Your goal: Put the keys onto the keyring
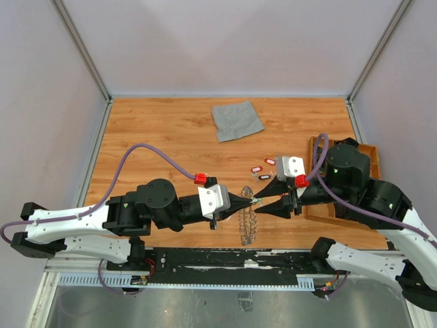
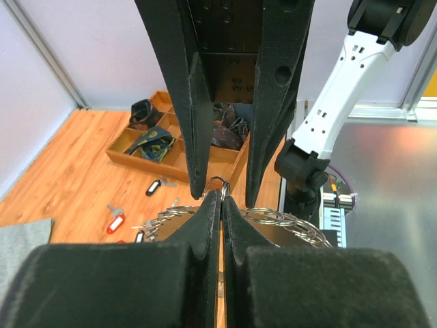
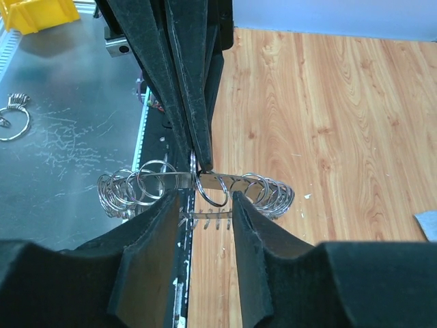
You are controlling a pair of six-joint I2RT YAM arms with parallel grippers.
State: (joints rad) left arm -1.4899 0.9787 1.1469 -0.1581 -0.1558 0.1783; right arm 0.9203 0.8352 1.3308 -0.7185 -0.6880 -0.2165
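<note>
The keyring [image 1: 247, 225] is a silvery band fringed with small rings, hanging in the air from my left gripper; it also shows in the left wrist view [image 2: 293, 222] and the right wrist view [image 3: 164, 181]. My left gripper [image 1: 251, 200] [image 2: 220, 195] is shut on one small ring [image 2: 218, 183] of that fringe. My right gripper [image 1: 268, 203] [image 3: 205, 198] faces it tip to tip, open, with its fingers [image 2: 194, 137] on either side of the same ring [image 3: 213, 195] and not touching it. Loose keys with red tags [image 1: 257, 169] [image 2: 116, 222] and black tags [image 1: 265, 177] [image 2: 153, 186] lie just beyond.
A wooden tray [image 1: 372, 147] [image 2: 117, 152] of soft dark and camouflage-patterned items stands at the right, under the right arm. A grey cloth [image 1: 236, 119] lies at the back middle. A spare ring [image 3: 13, 119] rests on the metal shelf in front of the table.
</note>
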